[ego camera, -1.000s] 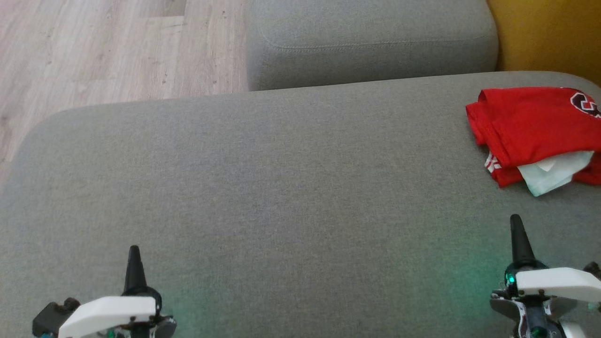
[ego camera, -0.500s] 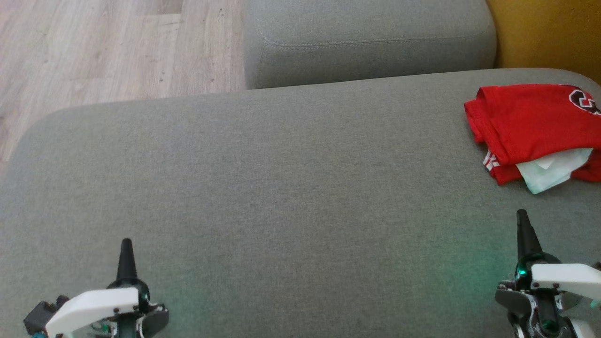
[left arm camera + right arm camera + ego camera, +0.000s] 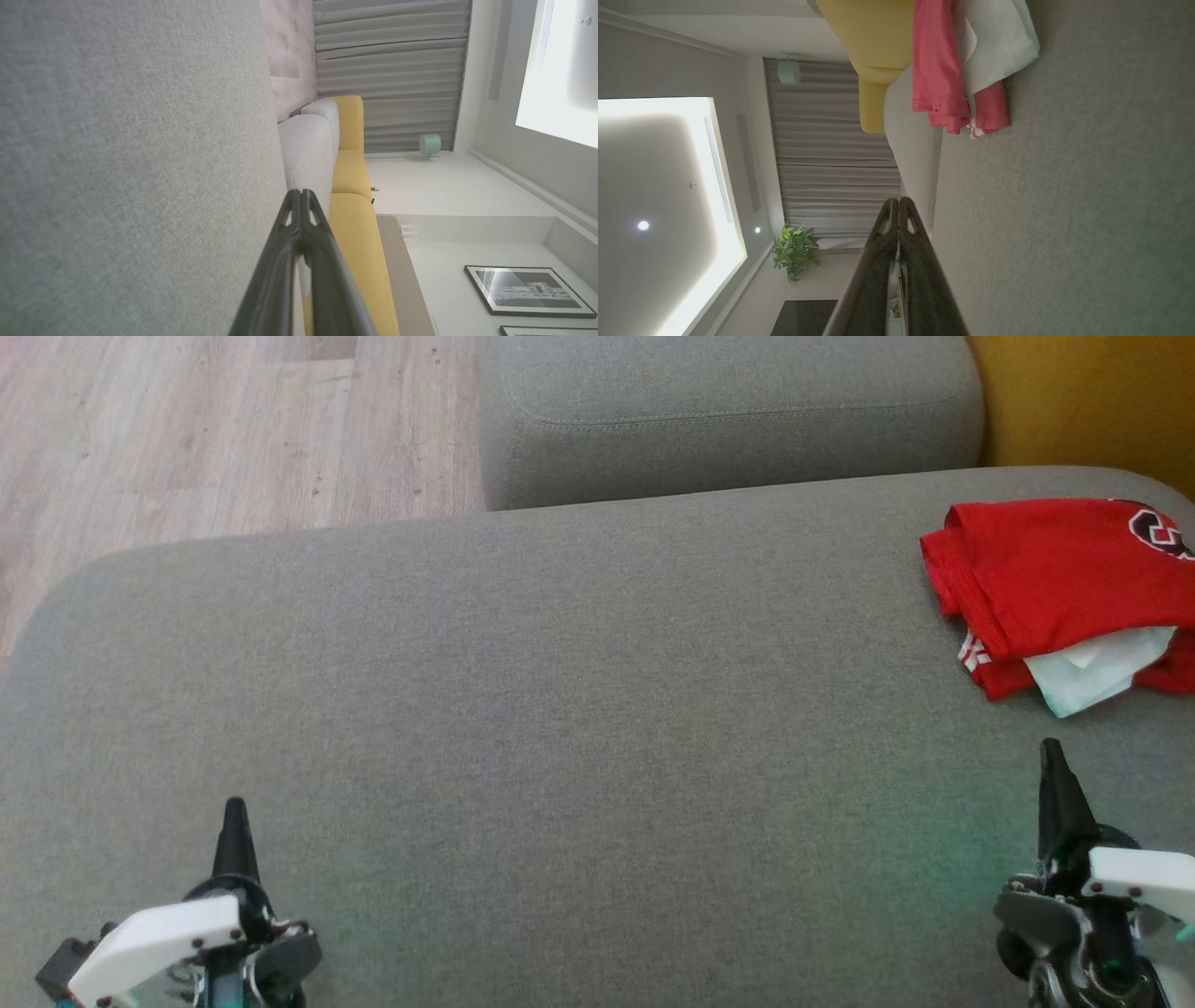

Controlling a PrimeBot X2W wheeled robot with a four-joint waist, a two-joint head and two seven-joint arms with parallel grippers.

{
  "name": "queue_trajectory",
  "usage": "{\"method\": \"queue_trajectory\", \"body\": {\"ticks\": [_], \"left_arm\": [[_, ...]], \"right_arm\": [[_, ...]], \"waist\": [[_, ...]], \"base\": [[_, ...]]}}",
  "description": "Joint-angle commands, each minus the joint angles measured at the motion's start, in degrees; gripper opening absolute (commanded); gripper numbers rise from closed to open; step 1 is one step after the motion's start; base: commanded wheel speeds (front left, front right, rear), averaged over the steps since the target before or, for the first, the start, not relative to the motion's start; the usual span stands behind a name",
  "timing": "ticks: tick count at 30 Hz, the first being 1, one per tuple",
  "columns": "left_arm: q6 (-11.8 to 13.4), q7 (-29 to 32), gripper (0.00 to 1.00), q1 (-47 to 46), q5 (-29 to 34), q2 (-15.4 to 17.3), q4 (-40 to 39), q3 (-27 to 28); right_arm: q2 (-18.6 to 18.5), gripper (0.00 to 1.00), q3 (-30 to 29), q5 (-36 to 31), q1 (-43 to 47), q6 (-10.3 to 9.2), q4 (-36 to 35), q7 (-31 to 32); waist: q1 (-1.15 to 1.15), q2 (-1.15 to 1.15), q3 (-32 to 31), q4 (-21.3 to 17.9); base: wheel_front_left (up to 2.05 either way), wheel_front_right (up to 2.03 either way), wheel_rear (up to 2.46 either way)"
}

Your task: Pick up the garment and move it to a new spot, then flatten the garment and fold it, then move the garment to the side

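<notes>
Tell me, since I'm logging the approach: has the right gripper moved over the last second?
Yes. The right gripper, shut, has crept forward and to the right, narrowing its gap to the red garment, which lies unmoved on the grey cushion.

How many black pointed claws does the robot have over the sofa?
2: the left claw at the head view's lower left, the right claw at its lower right, both shut.

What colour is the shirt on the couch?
The shirt is red, with a pale mint-white piece poking out from under it. Head view shows it best.
</notes>
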Motion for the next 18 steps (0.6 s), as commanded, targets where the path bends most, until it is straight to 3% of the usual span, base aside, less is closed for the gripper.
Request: {"method": "queue_trajectory", "body": {"ticks": [1, 18], "left_arm": [[-0.6, 0.6, 0.0, -3.3, -1.8, 0.8, -1.4, 2.4], [-0.9, 1.4, 0.0, -3.6, -3.3, 0.5, -1.3, 3.2]], "right_arm": [[0.0, 0.0, 0.7, 2.1, -3.6, 0.44, -2.2, 0.7], [0.2, 0.0, 0.2, 3.7, -3.9, 0.45, -2.2, 1.4]], "waist": [[0.0, 0.0, 0.0, 0.0], [0.0, 0.0, 0.1, -0.1]], "base": [[0.0, 0.0, 0.0], [0.0, 0.0, 0.0]]}}
